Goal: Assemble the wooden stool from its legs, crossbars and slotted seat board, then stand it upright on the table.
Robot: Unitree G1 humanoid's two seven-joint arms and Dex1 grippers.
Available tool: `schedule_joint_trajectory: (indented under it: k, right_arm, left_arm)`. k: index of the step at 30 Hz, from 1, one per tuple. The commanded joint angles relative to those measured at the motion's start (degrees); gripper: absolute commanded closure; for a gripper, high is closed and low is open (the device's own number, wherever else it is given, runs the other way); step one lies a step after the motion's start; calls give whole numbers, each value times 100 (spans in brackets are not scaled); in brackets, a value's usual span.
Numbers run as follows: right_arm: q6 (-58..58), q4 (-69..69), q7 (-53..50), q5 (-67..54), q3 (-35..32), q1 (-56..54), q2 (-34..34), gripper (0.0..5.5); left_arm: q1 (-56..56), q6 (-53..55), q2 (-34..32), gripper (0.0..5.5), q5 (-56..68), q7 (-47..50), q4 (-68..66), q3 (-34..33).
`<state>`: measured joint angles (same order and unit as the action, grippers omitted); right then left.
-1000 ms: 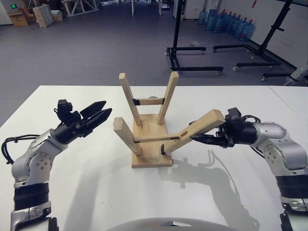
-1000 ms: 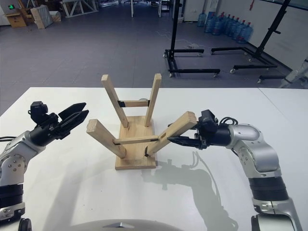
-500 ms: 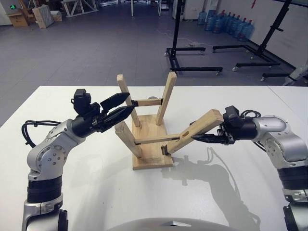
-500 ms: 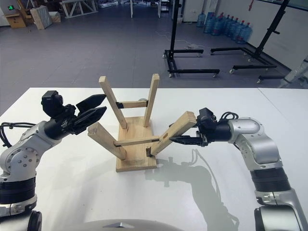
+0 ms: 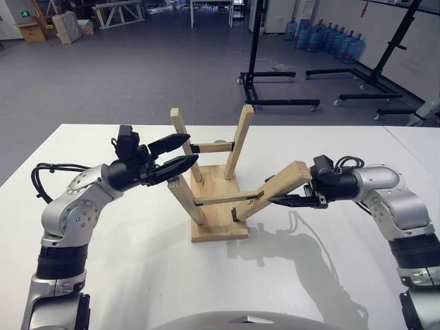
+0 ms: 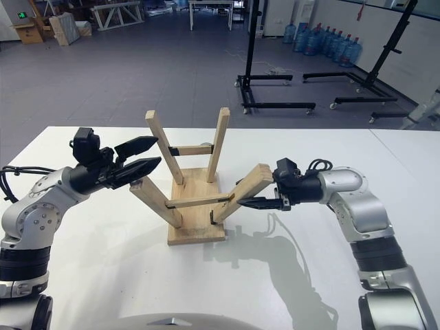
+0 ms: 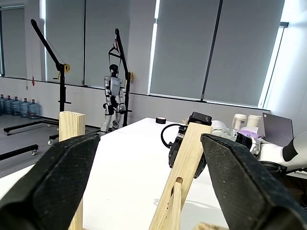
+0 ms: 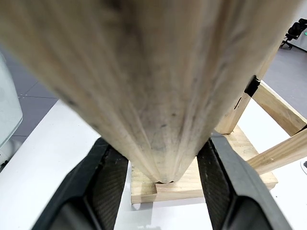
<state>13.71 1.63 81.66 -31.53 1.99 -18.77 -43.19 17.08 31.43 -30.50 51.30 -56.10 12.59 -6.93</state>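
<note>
While left fingers [image 5: 176, 164] gape near the front-left leg [image 5: 187, 201], right fingers [image 8: 108, 187] clamp the front-right leg [image 5: 275, 191].

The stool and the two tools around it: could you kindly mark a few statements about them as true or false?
1. The stool stands upside down, its seat board flat on the table. True.
2. The left tool is shut on a crossbar. False: it is open and holds nothing, close by the top of the near left leg.
3. The right tool has the near right leg between its fingers. True.
4. One leg lies loose on the table. False: all four rise from the seat board.
</note>
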Motion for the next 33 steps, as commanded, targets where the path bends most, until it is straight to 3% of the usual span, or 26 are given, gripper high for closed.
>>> schedule_joint_trajectory:
  k: [1, 8, 18, 30, 33]
  right_arm:
    - [-111, -209, 70, 347, 224, -160, -17, 345]
    - [-468, -276, 132, 631, 400, -408, 6, 346]
    - [578, -261, 95, 315, 592, -611, 211, 346]
    - [-180, -704, 83, 866, 815, -657, 454, 346]
    - [127, -525, 40, 773, 924, -606, 543, 346]
  left_arm:
    - [-239, 209, -146, 168, -420, 20, -266, 304]
    - [-179, 219, -212, 168, -394, -11, -308, 302]
    - [-97, 177, -233, 168, -463, -22, -350, 407]
    - [-78, -1, -177, 168, -593, 23, -464, 582]
    - [-90, -64, -55, 168, -627, 86, -434, 699]
